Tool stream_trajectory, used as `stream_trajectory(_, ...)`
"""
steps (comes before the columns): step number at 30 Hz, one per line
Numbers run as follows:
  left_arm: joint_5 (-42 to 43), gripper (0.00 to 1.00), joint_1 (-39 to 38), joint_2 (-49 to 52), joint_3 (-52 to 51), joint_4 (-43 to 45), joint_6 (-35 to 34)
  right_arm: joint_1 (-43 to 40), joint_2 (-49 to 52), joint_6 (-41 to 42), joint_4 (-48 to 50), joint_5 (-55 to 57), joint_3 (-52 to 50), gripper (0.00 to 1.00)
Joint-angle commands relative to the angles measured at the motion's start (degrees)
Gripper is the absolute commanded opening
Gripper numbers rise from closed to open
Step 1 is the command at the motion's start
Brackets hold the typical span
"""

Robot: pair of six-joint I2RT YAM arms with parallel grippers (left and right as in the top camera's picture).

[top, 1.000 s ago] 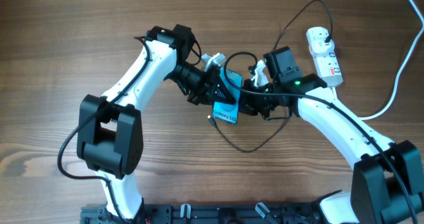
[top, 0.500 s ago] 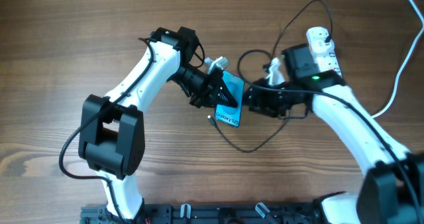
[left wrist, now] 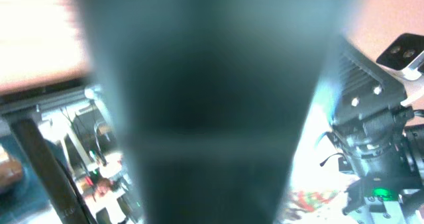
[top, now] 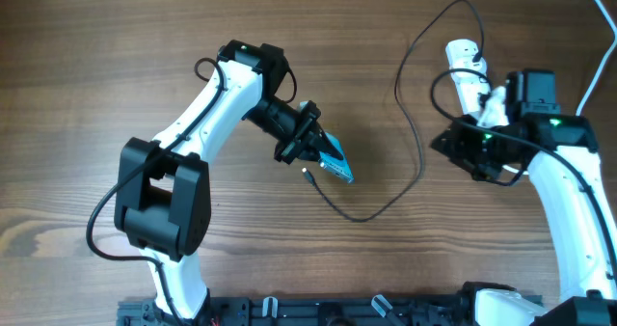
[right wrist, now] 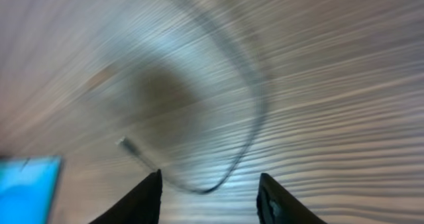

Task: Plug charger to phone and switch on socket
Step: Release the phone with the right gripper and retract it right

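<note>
**Phone gripped on the left, right end effector released, plug tip loose**

Left end effector [top: 316,150]: clenched on the phone [top: 335,165]. The phone sits at its fingertips, tilted, teal screen facing up and out. I cannot tell whether its lower edge touches the counter [top: 96,56]. The left wrist view is blocked in the middle by one dark blurred surface and shows nothing of the grip.

Right end effector [top: 443,143]: released. In the right wrist view its fingers [right wrist: 142,199] stand apart with only the cable on the wood between them.

Charger [top: 364,219]: the black cable lies in a wide loop on the counter, between the two end effectors. Its plug tip [top: 307,173] rests just beside the left end effector, below the phone's corner and not inserted. From the right wrist the tip and phone show ahead, well apart from the right fingers.

Socket [top: 466,61]: just behind the right end effector, partly hidden by that arm. Its thick white cord [top: 581,104] runs off beyond the arm.
</note>
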Motion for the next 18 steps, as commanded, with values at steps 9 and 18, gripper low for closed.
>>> stream_trajectory(9, 7.15, 0.04, -1.07, -0.07, -0.09, -13.46, -2.67, -2.78, -0.44, 0.52, -2.95, 23.89, 0.70, 1.00)
stream_trajectory(18, 15.91, 0.04, -6.14, -3.52, -0.09, -13.49, -2.71, -2.78, -0.44, 0.35, -0.26, 26.18, 0.70, 1.00)
